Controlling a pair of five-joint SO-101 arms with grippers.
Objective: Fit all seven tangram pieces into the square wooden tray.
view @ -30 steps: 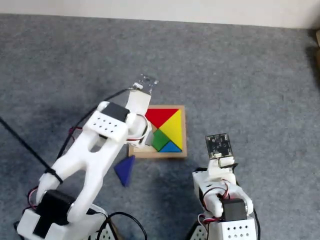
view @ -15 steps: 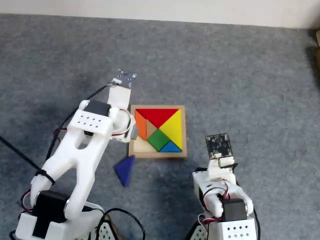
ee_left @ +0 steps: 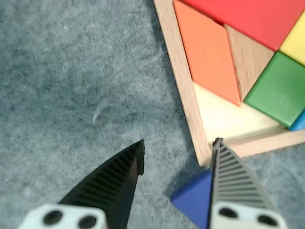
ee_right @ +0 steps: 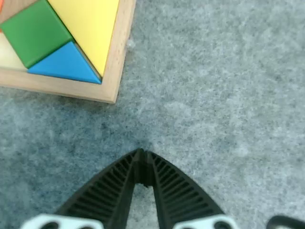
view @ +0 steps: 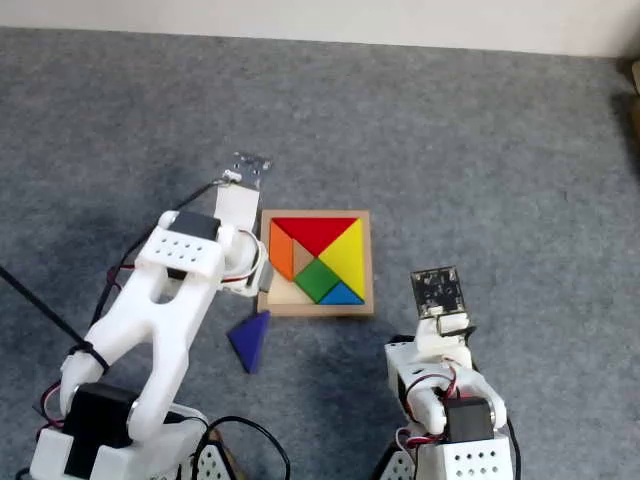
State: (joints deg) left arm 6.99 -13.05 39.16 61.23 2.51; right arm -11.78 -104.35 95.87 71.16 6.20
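Tray point(view: 368, 262) is sitting on the grey counter point(view: 480, 150), with red, yellow, orange, green and light-blue pieces point(view: 345, 255) lying in it. Dark blue triangle point(view: 250, 338) is lying outside on the counter, just off the tray's near left corner. Left gripper point(ee_left: 178, 141) is hanging over that corner, jaws wide, gripping nothing. Right gripper point(ee_right: 143, 153) is hanging low near the tray's other near corner, jaws closed, empty.

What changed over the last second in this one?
The left gripper, open and empty, swung leftward off the wooden tray to just beside its left edge, uncovering the orange piece lying inside. The dark blue triangle on the carpet and the shut right gripper stayed put.
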